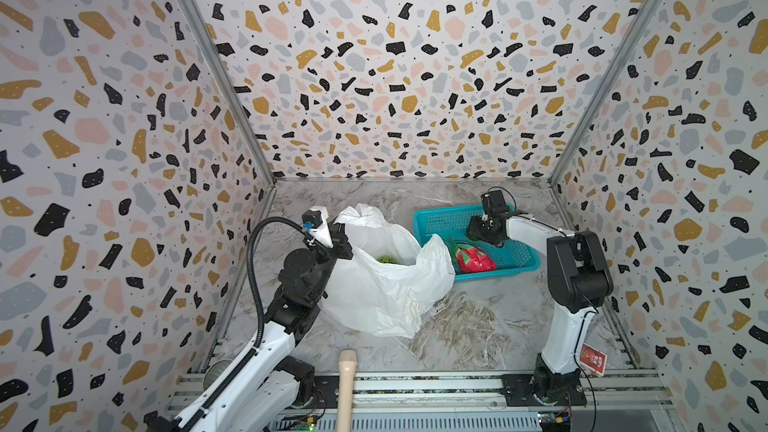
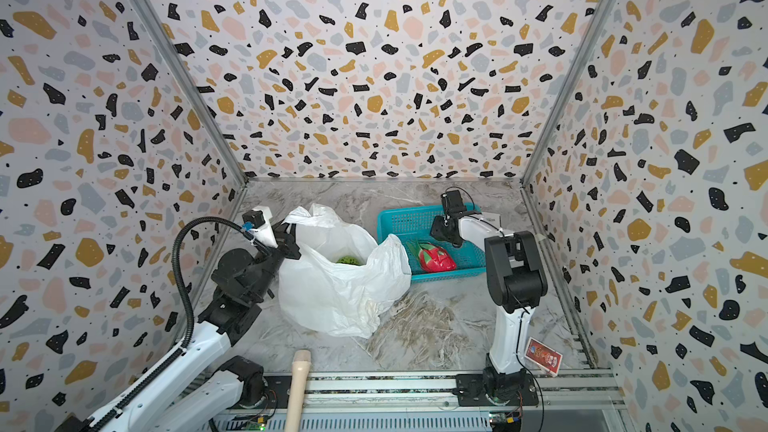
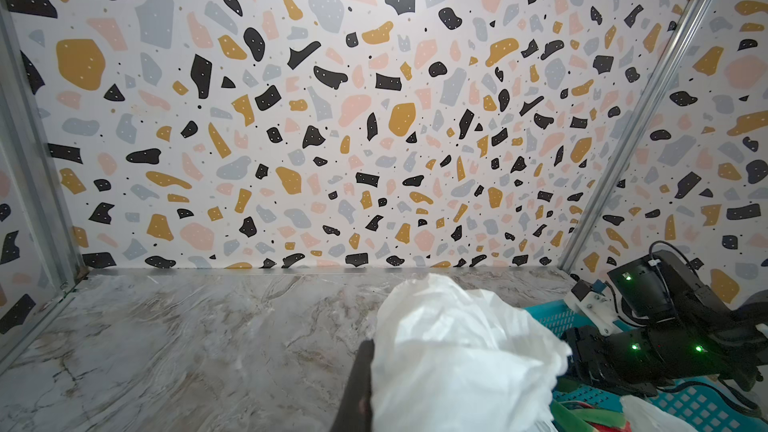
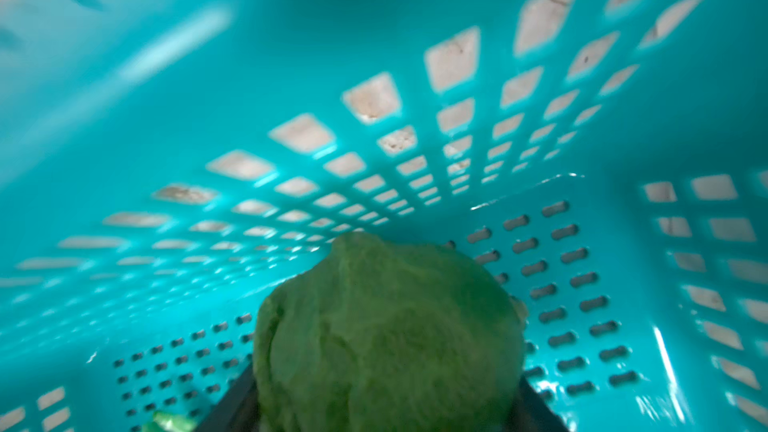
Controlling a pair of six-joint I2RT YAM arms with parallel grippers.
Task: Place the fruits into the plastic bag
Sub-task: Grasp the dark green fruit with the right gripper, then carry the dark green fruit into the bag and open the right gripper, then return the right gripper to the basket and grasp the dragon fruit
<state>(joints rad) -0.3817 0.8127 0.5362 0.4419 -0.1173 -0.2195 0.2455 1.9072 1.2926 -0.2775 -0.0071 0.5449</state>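
The white plastic bag (image 1: pixel 382 284) (image 2: pixel 340 292) stands open at the middle left in both top views. A green bumpy fruit (image 1: pixel 386 260) (image 2: pixel 348 260) shows inside its mouth. My left gripper (image 1: pixel 338 238) (image 2: pixel 289 238) is shut on the bag's left rim; in the left wrist view one dark finger (image 3: pixel 359 388) presses against the white film (image 3: pixel 457 359). A red dragon fruit (image 1: pixel 473 259) (image 2: pixel 436 259) lies in the teal basket (image 1: pixel 440 218) (image 2: pixel 399 218). My right gripper (image 1: pixel 484 234) (image 4: pixel 384 409) is down inside the basket, its fingers closed against both sides of a green round fruit (image 4: pixel 386 326).
The basket's perforated walls (image 4: pixel 374 35) closely surround the right gripper. A wooden handle (image 1: pixel 346 384) pokes in at the front edge. A red card box (image 1: pixel 592 359) leans by the right arm's base. Patterned walls enclose the marble table (image 1: pixel 478 326) on three sides.
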